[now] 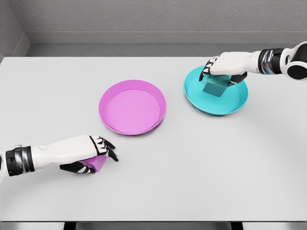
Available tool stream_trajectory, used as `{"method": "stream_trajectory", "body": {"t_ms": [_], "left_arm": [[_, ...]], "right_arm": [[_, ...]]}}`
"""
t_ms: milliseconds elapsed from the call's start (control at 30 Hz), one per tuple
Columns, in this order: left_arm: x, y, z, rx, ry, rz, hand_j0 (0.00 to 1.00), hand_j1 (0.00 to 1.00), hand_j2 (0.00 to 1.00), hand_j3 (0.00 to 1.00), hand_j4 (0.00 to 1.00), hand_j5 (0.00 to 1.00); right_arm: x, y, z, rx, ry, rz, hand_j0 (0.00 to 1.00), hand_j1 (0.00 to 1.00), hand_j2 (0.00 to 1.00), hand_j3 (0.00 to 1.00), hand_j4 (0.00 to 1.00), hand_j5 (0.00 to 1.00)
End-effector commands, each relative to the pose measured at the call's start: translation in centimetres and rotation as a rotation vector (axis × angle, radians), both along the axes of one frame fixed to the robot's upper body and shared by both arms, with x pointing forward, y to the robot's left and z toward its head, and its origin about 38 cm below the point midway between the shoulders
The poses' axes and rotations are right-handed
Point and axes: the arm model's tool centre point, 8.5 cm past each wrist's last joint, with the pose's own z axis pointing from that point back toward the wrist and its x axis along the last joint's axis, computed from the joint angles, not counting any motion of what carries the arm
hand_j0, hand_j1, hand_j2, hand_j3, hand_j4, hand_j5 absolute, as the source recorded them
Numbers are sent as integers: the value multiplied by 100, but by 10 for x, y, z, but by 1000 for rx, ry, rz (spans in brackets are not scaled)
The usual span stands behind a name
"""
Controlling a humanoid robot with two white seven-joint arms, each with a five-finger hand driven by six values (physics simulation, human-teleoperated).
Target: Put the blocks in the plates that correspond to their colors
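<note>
We find a plain light grey surface [192,163] bounded by a grey wall at 12 o'clock. Nothing stands between the two plates.

The pink plate [132,107] sits near the centre, round, shallow and smooth-rimmed, with nothing in it. The teal plate [216,91] lies at 2 o'clock from it, well apart, of the same round form. Inside it we see the teal block [215,86], a matte cube resting toward the far part of the dish.

The right hand [225,67] reaches in from 3 o'clock and sits over the teal block, its fingers curled down around the block's top; we judge them clamped on it.

The left hand [88,152] lies at 7 o'clock from the pink plate, near but not touching it. Its fingers are closed over the pink block [98,163], which is largely hidden beneath the palm and rests on the surface, outside either plate.

Both arms are white with dark wrist bands.
</note>
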Motion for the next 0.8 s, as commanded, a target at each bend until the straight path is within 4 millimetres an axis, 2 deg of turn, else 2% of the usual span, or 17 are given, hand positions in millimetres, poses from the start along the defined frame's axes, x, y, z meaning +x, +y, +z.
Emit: {"method": "stream_trajectory", "body": {"t_ms": [0, 200, 300, 433, 667, 767], "left_arm": [[0, 1, 1, 9, -2, 0, 58, 58, 58, 58, 58, 58], [3, -1, 7, 0, -15, -5, 59, 59, 59, 59, 59, 59], [6, -2, 12, -2, -32, -10, 59, 59, 59, 59, 59, 59], [11, -3, 19, -3, -52, -12, 59, 59, 59, 59, 59, 59], [25, -3, 34, 4, -103, -11, 59, 59, 59, 59, 59, 59], [29, -4, 39, 9, -121, -15, 59, 59, 59, 59, 59, 59]], "right_arm": [[2, -2, 4, 15, -7, -11, 99, 99, 99, 99, 99, 99], [2, -10, 8, 27, -11, -29, 99, 99, 99, 99, 99, 99], [0, -32, 21, 51, -41, -71, 99, 99, 99, 99, 99, 99], [-23, -60, 41, 101, -71, -82, 100, 100, 100, 100, 100, 100], [-40, -88, 43, 230, -164, -118, 100, 100, 100, 100, 100, 100], [-56, -93, 46, 283, -206, -103, 100, 100, 100, 100, 100, 100]]}}
